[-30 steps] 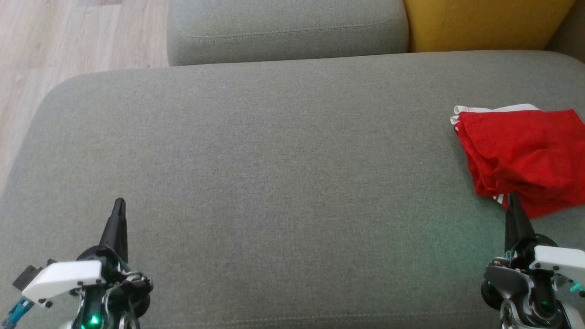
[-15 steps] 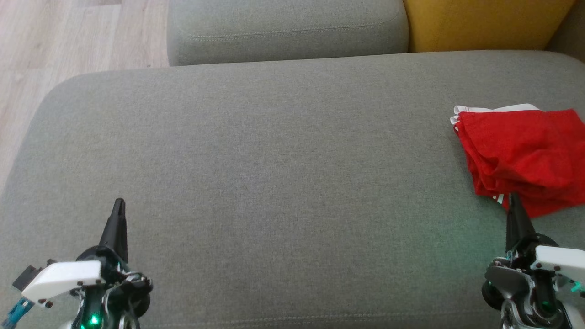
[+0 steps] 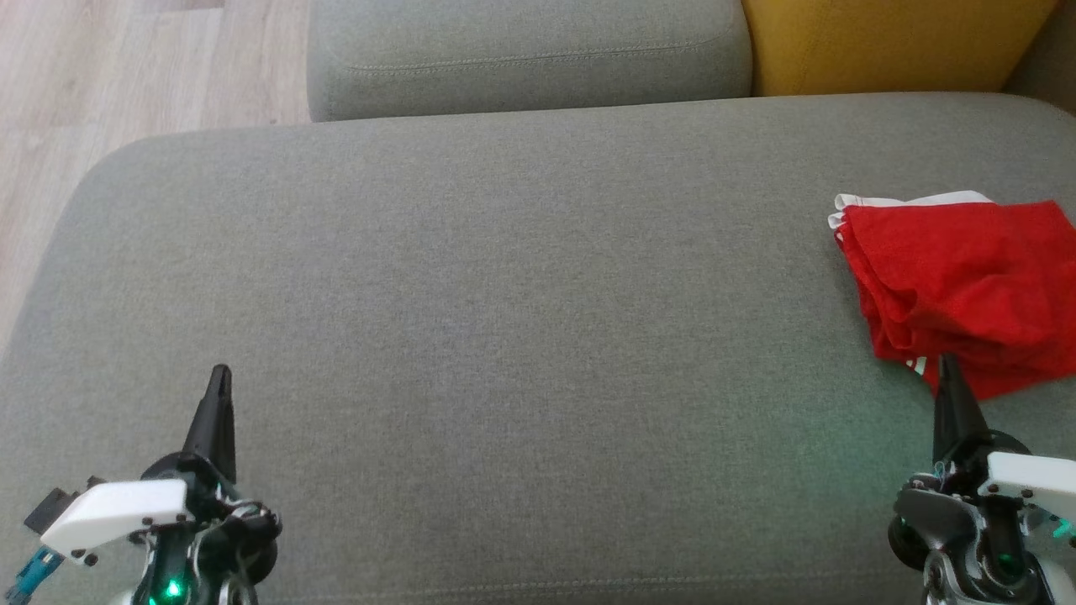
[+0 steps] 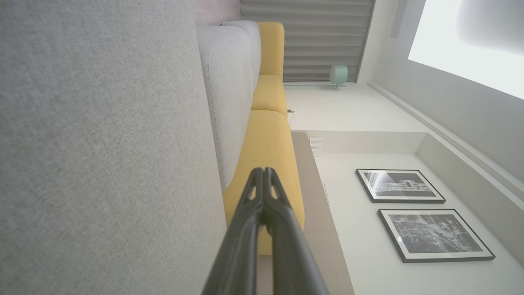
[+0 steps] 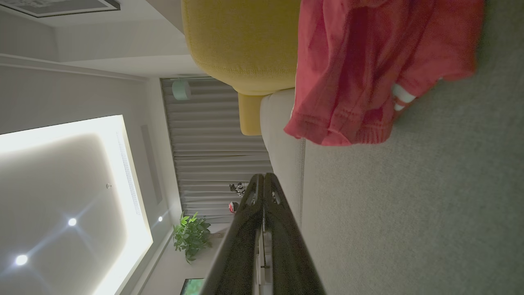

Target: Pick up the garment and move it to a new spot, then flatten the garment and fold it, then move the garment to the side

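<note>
Pinched closed (empty): left claw and right claw; right wrist view reveals garment hem.

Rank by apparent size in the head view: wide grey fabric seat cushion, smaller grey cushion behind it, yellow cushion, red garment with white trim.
1. Wide grey fabric seat cushion
2. Smaller grey cushion behind it
3. Red garment with white trim and yellow cushion: alike, both cropped, unranked.

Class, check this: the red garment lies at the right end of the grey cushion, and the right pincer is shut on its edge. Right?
Not quite. The right pincer is shut on nothing: the right wrist view shows the red garment lying clear of its tips, on the grey cushion.
</note>
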Robot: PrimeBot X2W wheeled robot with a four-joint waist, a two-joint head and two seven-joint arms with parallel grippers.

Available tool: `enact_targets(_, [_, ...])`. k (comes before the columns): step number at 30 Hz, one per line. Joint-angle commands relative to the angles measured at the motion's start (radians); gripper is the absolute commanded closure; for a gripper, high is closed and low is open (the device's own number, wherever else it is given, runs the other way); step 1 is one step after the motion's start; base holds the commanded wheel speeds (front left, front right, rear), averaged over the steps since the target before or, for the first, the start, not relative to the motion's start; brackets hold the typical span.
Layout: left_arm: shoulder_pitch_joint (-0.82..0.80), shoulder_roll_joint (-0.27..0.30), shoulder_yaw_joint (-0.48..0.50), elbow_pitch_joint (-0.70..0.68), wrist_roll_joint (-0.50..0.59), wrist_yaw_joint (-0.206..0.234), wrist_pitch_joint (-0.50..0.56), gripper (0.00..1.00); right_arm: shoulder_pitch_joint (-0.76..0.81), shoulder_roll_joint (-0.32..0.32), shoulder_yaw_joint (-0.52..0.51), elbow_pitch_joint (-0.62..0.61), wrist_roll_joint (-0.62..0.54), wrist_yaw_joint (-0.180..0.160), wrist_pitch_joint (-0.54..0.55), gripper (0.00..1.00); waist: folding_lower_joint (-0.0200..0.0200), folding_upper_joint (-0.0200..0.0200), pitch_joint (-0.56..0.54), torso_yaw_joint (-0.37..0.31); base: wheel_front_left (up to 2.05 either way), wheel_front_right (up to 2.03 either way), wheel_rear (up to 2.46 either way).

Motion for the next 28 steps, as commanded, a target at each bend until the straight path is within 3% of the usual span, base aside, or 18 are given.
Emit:
enact_targets(1, [-0.055,0.007,0.034,-0.026,0.007,-0.007,0.007,1.00,-0.050,-0.010,0.018,-0.031,-0.002,-0.001,0.007,1.00,0.0000,0.0000,0.000,0.000,0.00,0.00,0.00])
enact_targets(28, [-0.055,0.005,0.037,-0.026,0.009,-0.007,0.009,1.00,-0.050,-0.007,0.015,-0.031,-0.005,-0.001,0.010,1.00,0.0000,0.0000,0.000,0.000,0.00,0.00,0.00])
